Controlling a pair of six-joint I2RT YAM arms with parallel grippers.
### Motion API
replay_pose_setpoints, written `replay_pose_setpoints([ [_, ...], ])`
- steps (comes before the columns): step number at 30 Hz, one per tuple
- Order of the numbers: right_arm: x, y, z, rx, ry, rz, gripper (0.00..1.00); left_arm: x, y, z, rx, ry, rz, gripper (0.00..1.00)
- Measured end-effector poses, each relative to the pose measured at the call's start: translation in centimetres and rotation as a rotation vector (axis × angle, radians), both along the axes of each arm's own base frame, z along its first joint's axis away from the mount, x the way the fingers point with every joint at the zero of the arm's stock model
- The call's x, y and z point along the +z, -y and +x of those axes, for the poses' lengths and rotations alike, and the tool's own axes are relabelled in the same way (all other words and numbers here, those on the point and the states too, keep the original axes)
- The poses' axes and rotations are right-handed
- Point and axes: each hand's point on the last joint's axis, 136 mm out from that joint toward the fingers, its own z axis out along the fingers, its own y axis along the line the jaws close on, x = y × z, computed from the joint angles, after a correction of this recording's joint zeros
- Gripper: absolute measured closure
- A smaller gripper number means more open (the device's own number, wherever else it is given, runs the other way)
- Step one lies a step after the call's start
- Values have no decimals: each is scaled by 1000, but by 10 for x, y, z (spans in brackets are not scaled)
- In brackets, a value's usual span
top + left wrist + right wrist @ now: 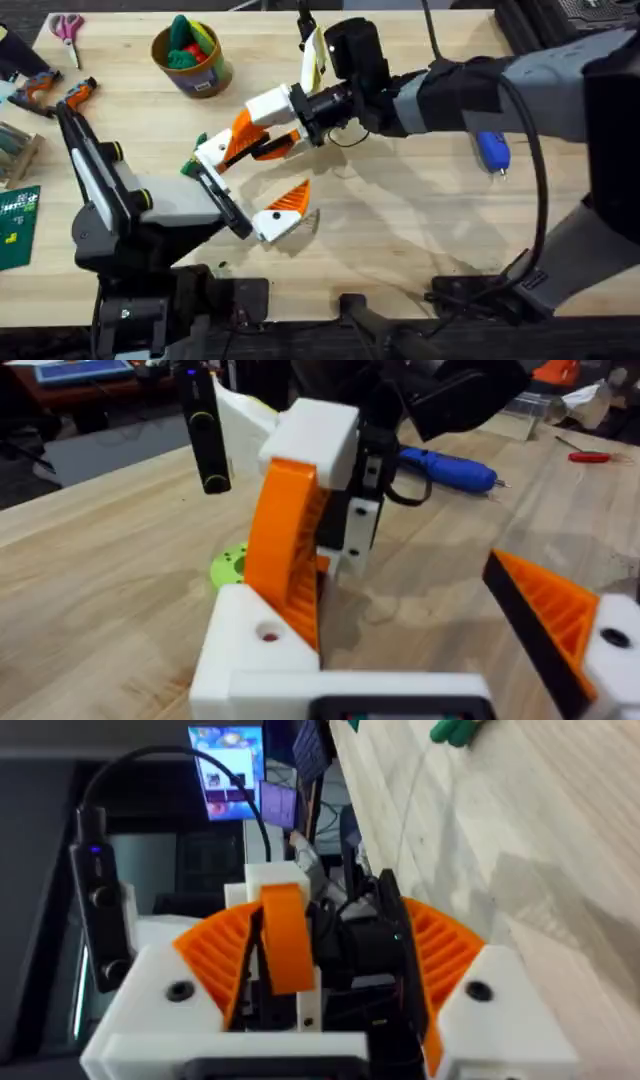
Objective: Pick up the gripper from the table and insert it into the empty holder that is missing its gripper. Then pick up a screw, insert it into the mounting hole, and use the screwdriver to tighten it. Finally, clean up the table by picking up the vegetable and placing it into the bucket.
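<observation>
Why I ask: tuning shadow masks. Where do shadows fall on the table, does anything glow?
Overhead: the right arm casts a soft shadow on the table toward the bases. Left wrist: shadow darkens the wood by the lime-green disc. Right wrist: a dark band crosses the table; a lit screen glows behind.

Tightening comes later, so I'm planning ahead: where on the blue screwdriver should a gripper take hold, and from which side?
Grip the screwdriver around the middle of its blue barrel, straight down from above, fingers across its width. It lies flat on the table, bare wood either side.
</observation>
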Motion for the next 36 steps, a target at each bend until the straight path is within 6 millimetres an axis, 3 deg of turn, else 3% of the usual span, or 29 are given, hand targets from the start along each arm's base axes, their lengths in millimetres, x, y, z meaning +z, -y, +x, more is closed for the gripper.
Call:
replay_pose_setpoints([
  [9, -1, 11, 12, -2, 26, 37, 17, 0, 9, -10, -75, 10, 4, 15],
  [15, 5, 21, 29, -36, 68, 68, 10, 0, 15, -17, -122, 8, 0, 15],
  [22, 4, 46, 60, -111, 138, 79, 10, 0, 15, -17, -123, 8, -1, 15],
  [29, -22, 82, 88, -222, 128, -29, 11, 0, 15, -17, -123, 8, -1, 15],
  [36, -13, 109, 109, -244, 149, -148, 10, 0, 15, -17, -123, 8, -1, 15],
])
